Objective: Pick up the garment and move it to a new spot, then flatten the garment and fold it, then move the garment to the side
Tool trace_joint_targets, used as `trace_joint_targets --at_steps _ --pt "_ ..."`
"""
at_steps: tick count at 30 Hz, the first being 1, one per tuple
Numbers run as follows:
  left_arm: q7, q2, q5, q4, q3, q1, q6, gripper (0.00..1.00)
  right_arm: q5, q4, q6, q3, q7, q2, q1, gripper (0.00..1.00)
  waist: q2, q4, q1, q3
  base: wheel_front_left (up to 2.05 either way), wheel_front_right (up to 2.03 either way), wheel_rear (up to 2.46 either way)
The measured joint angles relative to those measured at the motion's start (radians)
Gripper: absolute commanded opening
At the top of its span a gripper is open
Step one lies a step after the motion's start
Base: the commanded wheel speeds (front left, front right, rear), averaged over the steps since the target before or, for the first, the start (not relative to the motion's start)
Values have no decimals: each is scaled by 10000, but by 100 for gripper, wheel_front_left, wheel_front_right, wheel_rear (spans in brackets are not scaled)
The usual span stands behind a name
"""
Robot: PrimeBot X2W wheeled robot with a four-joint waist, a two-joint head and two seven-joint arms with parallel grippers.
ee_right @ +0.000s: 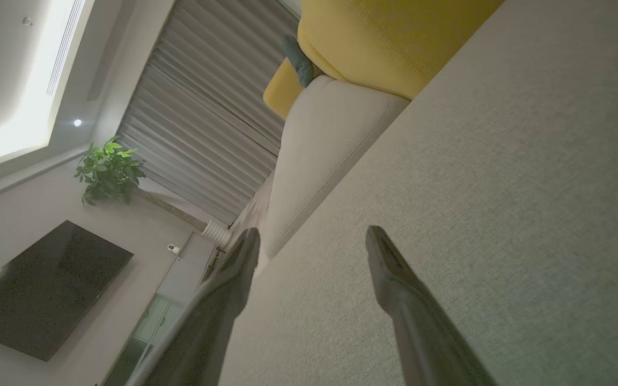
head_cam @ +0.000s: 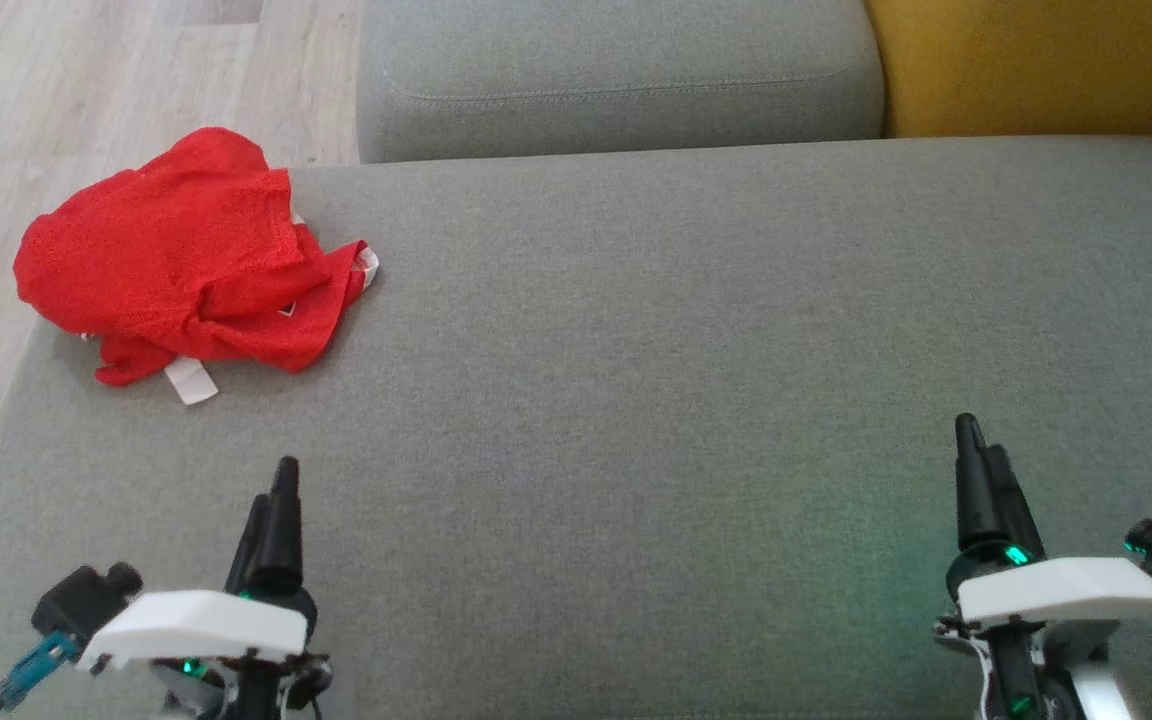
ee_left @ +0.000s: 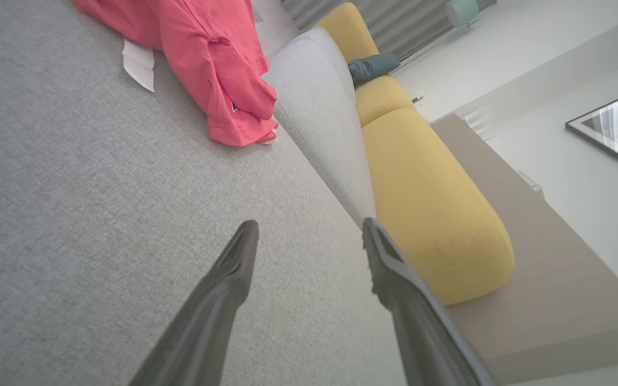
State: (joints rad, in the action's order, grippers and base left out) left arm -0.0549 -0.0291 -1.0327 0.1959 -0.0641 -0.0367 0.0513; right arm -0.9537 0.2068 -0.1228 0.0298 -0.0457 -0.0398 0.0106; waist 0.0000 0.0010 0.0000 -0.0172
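Pointing forward over the grey fabric sofa seat (head_cam: 696, 360), my left pincer (head_cam: 279, 480) sits at seven o'clock and my right pincer (head_cam: 976, 435) at five, both released, their long dark fingers spread with nothing between them. Farther off at ten o'clock, the crumpled red mesh garment (head_cam: 186, 255) lies bunched at the seat's far left corner, well apart from both pincers, a white tag (head_cam: 191, 382) poking out on its near side. Beyond, at twelve, stands a grey back cushion (head_cam: 616, 80), with a mustard-yellow cushion (head_cam: 1026, 60) just beside it at one.
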Motion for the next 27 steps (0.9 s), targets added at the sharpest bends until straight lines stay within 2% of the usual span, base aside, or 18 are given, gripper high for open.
trace_joint_targets --at_steps 15,27 --pt "-443 -17 2667 -35 -502 -12 -173 100 2449 0 0 602 -445 -4 0 100 0 -12 0 -94 0 0 0" --pt "-715 -27 4136 -188 -581 -35 -265 100 3948 196 0 715 -796 -6 0 100 0 7 0 -125 0 0 0"
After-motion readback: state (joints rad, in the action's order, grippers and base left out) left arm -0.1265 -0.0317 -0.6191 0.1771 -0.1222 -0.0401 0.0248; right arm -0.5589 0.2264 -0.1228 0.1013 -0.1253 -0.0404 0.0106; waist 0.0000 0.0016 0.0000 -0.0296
